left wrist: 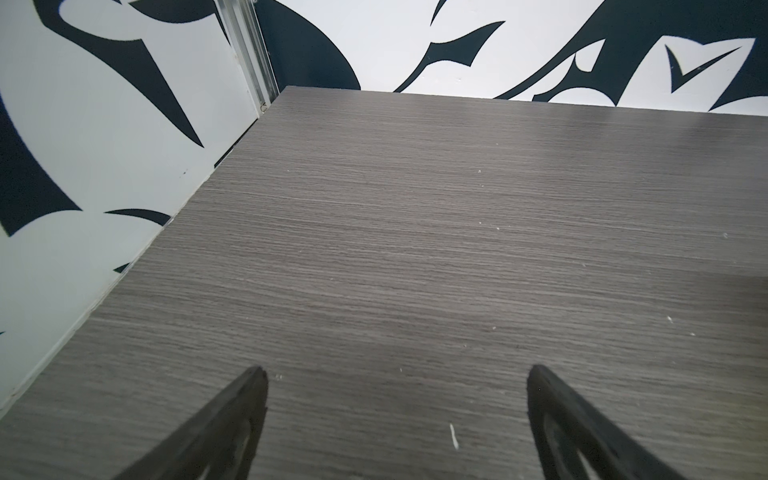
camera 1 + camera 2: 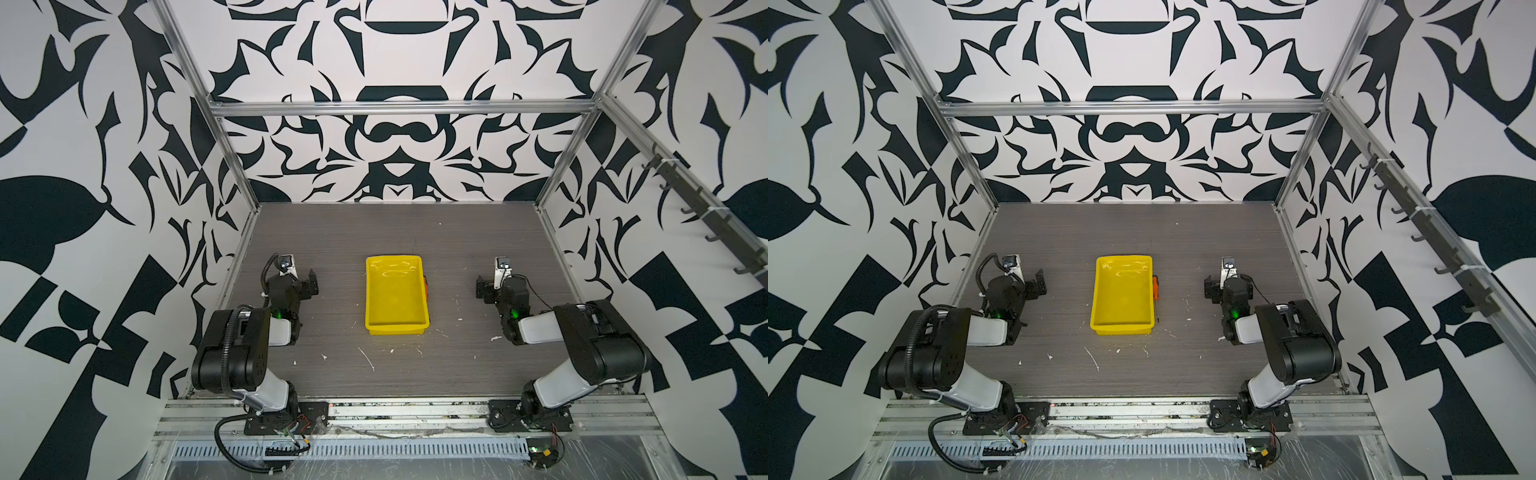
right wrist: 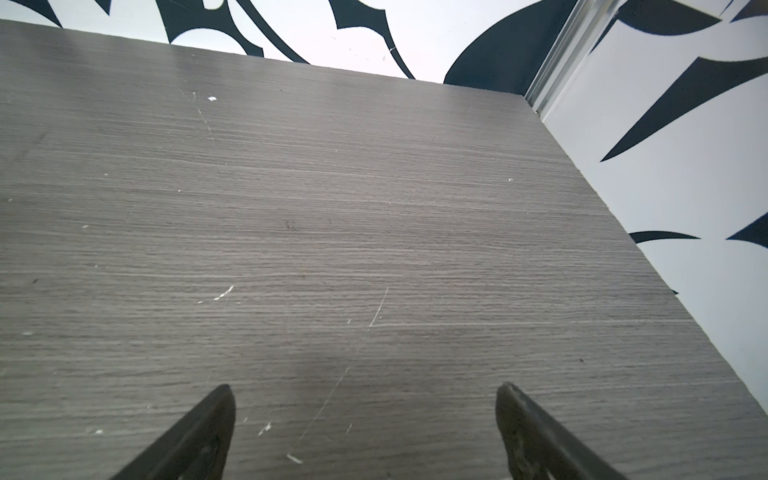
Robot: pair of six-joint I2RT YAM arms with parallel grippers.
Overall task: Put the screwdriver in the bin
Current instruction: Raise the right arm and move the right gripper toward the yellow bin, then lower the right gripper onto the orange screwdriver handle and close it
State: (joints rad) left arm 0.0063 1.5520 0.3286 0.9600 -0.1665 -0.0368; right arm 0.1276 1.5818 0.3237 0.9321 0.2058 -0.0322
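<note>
One screwdriver (image 2: pixel 1155 286) alongside the bin (image 2: pixel 1121 330), handle toward back wall (image 2: pixel 1133 166); left tool (image 1: pixel 397 376) and right tool (image 3: pixel 363 392) spread wide, empty.

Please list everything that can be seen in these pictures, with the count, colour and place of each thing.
bin: one, yellow, middle of the table, nothing in it.
screwdriver: one, orange handle, dark shaft, on the table close along the bin's right side, outside it.
table: one, grey wood grain.
scraps: several, white, scattered on the table.
walls: three, black-and-white pattern, around the table.
hook rail: one, dark, right wall.
left arm: one, black and white, front left.
right arm: one, black and white, front right.
left gripper: one, black, open, over bare table.
right gripper: one, black, open, over bare table.
</note>
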